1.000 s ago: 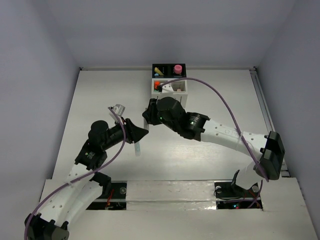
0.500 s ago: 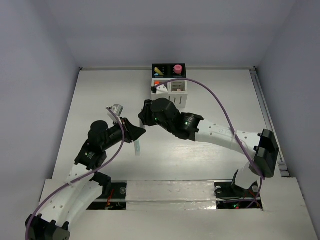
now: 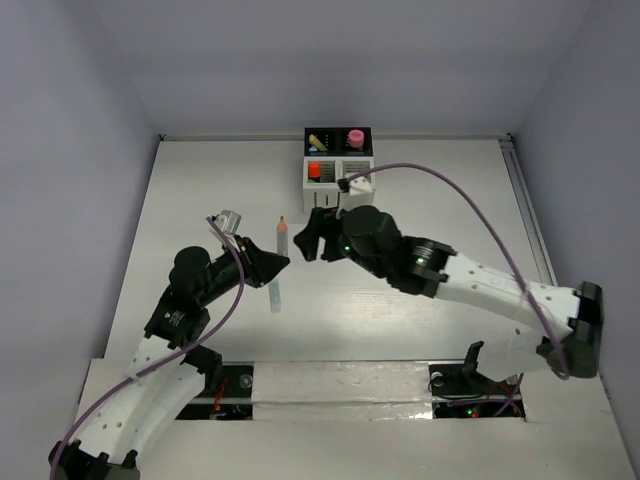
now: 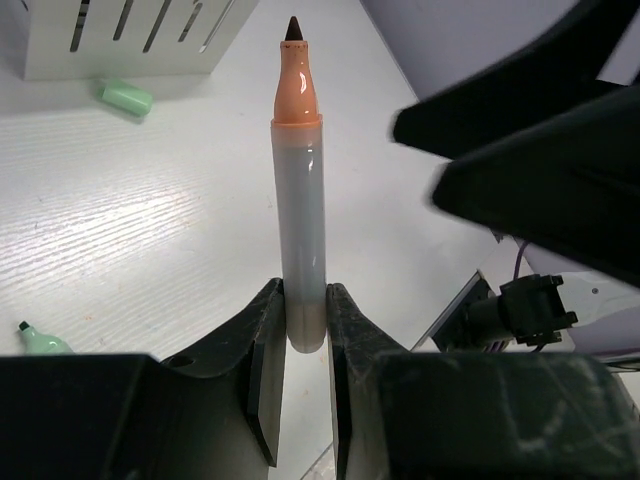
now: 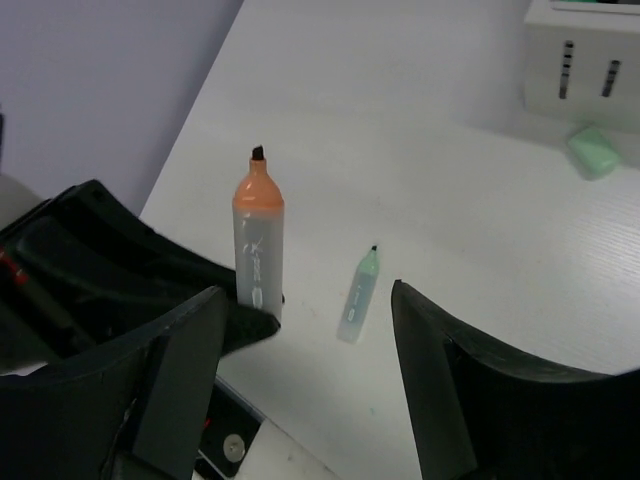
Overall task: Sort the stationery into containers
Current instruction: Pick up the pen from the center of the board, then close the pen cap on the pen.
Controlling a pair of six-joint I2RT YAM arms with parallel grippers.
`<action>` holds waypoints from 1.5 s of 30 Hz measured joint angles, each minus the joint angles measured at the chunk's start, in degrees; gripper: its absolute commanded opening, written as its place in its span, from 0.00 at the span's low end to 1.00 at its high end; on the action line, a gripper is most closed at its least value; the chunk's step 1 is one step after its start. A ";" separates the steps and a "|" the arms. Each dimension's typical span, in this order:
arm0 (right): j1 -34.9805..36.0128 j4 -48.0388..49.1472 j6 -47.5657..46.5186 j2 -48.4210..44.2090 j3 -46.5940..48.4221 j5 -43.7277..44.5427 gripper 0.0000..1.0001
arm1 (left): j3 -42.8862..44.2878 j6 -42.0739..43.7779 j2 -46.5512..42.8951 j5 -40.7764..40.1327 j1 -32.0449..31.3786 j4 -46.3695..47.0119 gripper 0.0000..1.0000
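My left gripper [image 3: 272,263] [image 4: 305,315] is shut on the base of an orange-tipped highlighter [image 3: 281,236] [image 4: 300,190] [image 5: 258,250] with a grey body, which sticks out past the fingers above the table. My right gripper [image 3: 312,236] [image 5: 308,300] stands open just right of it, its jaws wide apart with nothing between them. A green-tipped highlighter [image 3: 275,292] [image 5: 358,295] lies on the table below the held one. The organizer [image 3: 338,165] [image 5: 585,65] stands at the back. Its compartments hold yellow, blue, pink and orange items.
A small green cap [image 4: 125,97] [image 5: 592,150] lies on the table in front of the white slatted compartment [image 4: 120,35]. Grey walls close in the white table [image 3: 200,200] on the left, back and right. A purple cable [image 3: 460,205] arcs over the right arm.
My right gripper has opened, let go of the orange-tipped highlighter and drawn back to the right. My left gripper has shut on the highlighter and keeps it.
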 measured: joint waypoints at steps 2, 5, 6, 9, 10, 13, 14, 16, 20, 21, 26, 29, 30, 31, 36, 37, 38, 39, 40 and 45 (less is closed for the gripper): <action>-0.39 -1.22 0.02 -5.90 -3.13 1.03 0.67 | 0.02 -0.02 0.00 0.24 0.00 0.42 0.00; -4.22 -3.23 0.74 -14.47 -7.50 2.27 0.58 | 0.00 0.00 -0.02 0.63 0.00 0.72 0.00; -6.51 -3.93 1.31 -16.44 -8.76 2.56 0.54 | 0.00 0.00 -0.15 0.83 0.00 0.72 0.00; -14.78 -7.58 2.86 -19.56 -13.64 4.61 0.54 | 0.00 0.00 -0.72 1.27 0.00 0.76 0.00; -16.59 -8.90 3.21 -19.45 -15.08 5.20 0.57 | 0.00 0.04 -0.96 1.29 0.00 0.76 0.00; -22.14 -12.57 3.76 -17.16 -20.31 5.53 0.71 | 0.02 0.13 -1.11 1.38 0.00 0.81 0.00; -23.63 -13.66 3.72 -15.89 -21.64 5.16 0.73 | 0.00 0.15 -1.11 1.44 0.00 0.90 0.00; -26.08 -14.95 3.21 -12.85 -23.10 3.91 0.75 | 0.00 0.15 -1.09 1.51 0.00 0.98 0.00; -27.80 -14.86 2.54 -5.81 -23.45 2.08 0.76 | 0.00 0.15 -1.07 1.51 0.00 1.11 0.00; -27.80 -14.64 2.27 -4.17 -23.45 1.44 0.75 | 0.00 0.15 -1.07 1.51 0.00 1.11 0.00; -27.85 -13.84 1.75 2.75 -23.37 -0.76 0.69 | 0.00 0.15 -1.07 1.51 0.00 1.11 0.00; -27.85 -13.27 1.57 5.46 -23.23 -1.31 0.63 | 0.00 0.15 -1.07 1.51 0.00 1.14 0.00; -27.85 -13.11 1.53 6.21 -23.08 -1.51 0.62 | 0.00 0.15 -1.07 1.53 0.00 1.14 0.00; -27.89 -12.94 1.49 6.99 -22.84 -1.79 0.59 | 0.00 0.15 -1.07 1.53 0.00 1.14 0.00; -28.24 -11.63 1.20 10.12 -21.38 -2.64 0.56 | 0.00 0.15 -1.07 1.68 0.00 1.14 0.00; -28.30 -11.37 1.11 10.73 -21.03 -2.80 0.55 | 0.00 0.15 -1.07 1.68 0.00 1.14 0.00; -28.48 -11.17 1.09 11.23 -20.72 -3.04 0.55 | 0.00 0.15 -1.07 1.68 0.00 1.14 0.00; -28.59 -10.82 1.05 11.72 -20.52 -3.17 0.54 | 0.00 0.15 -1.07 1.68 0.00 1.16 0.00; -28.65 -10.60 0.92 12.04 -20.37 -3.28 0.53 | 0.00 0.15 -1.07 1.68 0.00 1.16 0.00; -28.94 -10.03 0.68 13.20 -20.22 -3.48 0.45 | 0.00 0.15 -1.07 1.70 0.00 1.16 0.00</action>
